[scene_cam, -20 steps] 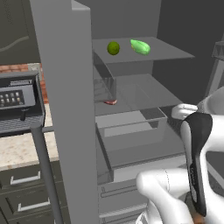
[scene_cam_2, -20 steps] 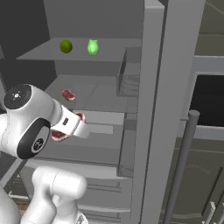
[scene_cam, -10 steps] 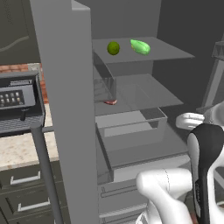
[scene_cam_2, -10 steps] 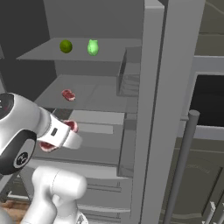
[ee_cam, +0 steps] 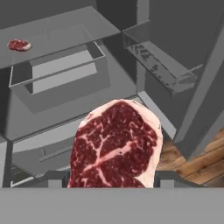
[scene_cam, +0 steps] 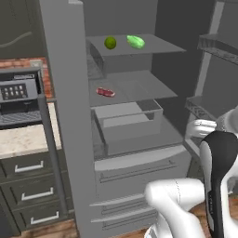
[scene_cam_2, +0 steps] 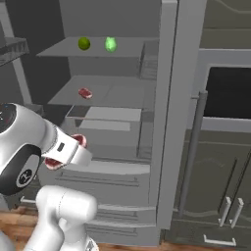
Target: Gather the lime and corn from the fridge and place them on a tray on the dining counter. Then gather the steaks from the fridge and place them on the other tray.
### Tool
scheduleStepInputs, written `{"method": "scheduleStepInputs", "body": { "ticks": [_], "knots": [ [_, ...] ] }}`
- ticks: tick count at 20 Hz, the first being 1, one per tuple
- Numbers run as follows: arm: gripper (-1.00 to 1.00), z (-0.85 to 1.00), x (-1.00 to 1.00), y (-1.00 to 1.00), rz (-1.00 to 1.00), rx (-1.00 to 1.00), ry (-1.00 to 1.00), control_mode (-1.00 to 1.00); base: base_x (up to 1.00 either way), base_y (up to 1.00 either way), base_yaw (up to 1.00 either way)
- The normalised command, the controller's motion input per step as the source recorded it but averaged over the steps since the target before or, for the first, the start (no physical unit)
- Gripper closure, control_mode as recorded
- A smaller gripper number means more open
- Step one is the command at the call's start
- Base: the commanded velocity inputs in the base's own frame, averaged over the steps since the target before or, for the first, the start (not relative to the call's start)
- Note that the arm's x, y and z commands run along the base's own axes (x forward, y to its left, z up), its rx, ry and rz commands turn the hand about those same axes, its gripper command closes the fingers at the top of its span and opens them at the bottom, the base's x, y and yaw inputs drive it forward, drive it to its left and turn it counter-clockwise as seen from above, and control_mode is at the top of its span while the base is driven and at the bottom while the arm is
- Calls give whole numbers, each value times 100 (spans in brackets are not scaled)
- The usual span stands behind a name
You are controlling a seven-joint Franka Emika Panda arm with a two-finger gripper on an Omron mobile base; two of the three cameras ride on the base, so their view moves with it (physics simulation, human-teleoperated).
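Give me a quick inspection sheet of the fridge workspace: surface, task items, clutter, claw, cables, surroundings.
Surface: open fridge, grey shelves, a clear bin below them.
Job's things: lime and a pale green item on top shelf; one steak on middle shelf; another steak held in front of the fridge.
Clutter: nothing seen.
Claw: shut on the held steak.
Cables: nothing seen.
Surroundings: wood floor, dark drawers beside fridge.
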Motion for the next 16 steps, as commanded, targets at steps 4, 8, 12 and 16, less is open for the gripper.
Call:
{"method": "scheduleStepInputs", "body": {
  "ticks": [4, 8, 12, 16],
  "knots": [
    [100, 0, 0, 0, 0, 0, 0, 100, -65, 19, -9],
    [100, 0, 0, 0, 0, 0, 0, 100, -56, 12, -15],
    [100, 0, 0, 0, 0, 0, 0, 100, -61, 5, -27],
    [100, 0, 0, 0, 0, 0, 0, 100, -57, 0, -37]
  ]
}}
